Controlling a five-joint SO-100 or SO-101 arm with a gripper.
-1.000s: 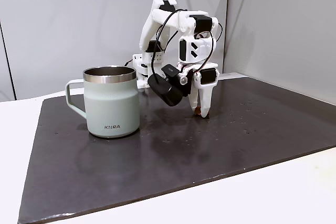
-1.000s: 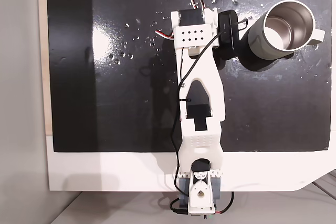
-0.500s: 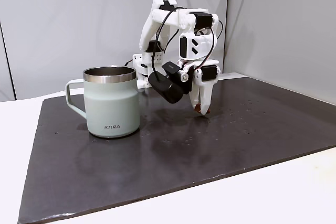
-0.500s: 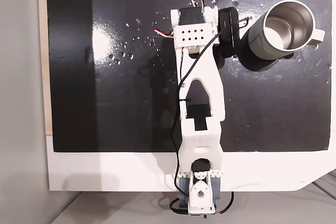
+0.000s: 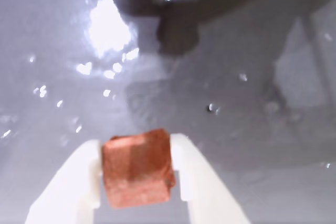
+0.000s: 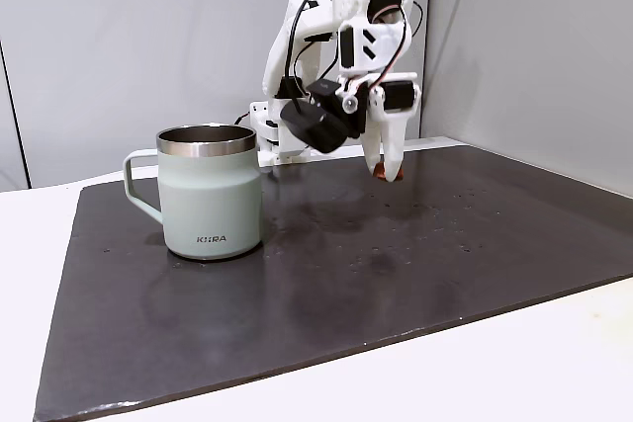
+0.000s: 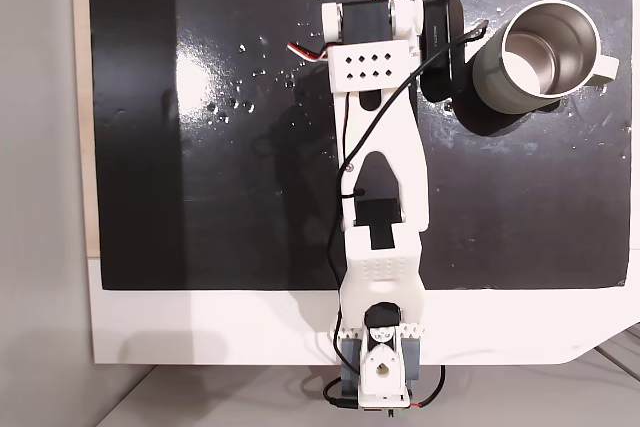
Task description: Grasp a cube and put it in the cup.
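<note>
Grey walls back a dark mat [image 6: 396, 274] on a white table [image 6: 514, 373]. Above the mat's far side hangs the gripper [image 6: 385, 173], its white fingers [image 5: 79, 177] pinching the cube [image 5: 137, 167] clear of the surface. Near the mat's left edge in this fixed view stands the cup [image 6: 211, 191], upright.

The gripper [image 6: 383, 171] has risen off the dark mat [image 6: 415, 264]. A second ago its fingertips were down at the mat; now they hang clear above it. The cube [image 6: 382, 174] has come up with them, pinched between the two white fingers [image 5: 79, 177]. The arm [image 7: 378, 147] has also reached slightly farther out from its base.
</note>
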